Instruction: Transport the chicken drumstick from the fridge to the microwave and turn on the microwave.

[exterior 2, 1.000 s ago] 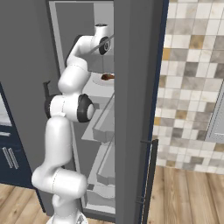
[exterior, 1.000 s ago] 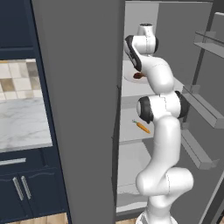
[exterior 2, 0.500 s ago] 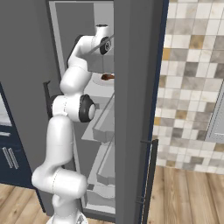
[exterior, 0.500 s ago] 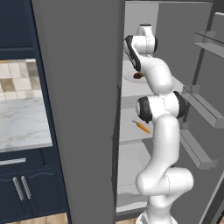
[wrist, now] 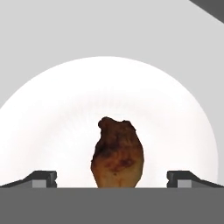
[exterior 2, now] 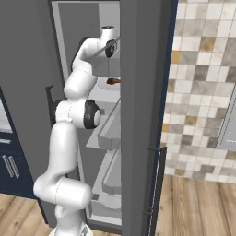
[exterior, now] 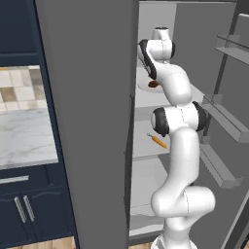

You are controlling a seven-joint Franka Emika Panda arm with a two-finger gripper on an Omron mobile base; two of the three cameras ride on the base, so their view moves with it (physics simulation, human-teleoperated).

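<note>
Fridge (exterior: 87, 121) shelf; drumstick (wrist: 117, 153) between open fingertips (wrist: 41, 178)

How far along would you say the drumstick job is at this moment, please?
Done: the fridge stands open and the arm reaches inside. In hand: the open gripper straddles the chicken drumstick, which lies on a white plate; it is not yet gripped. Left: grasp it, carry it to the microwave, switch that on.

A round white plate (wrist: 52, 122) lies on a pale grey surface. A thin orange carrot (exterior: 157, 141) lies on a lower shelf, and navy blue cabinet doors with slim metal handles (exterior: 24, 209) stand below a marbled white countertop (exterior: 24, 141); beige and grey wall tiles (exterior 2: 203, 78) meet a wooden plank floor (exterior 2: 198, 207)
</note>
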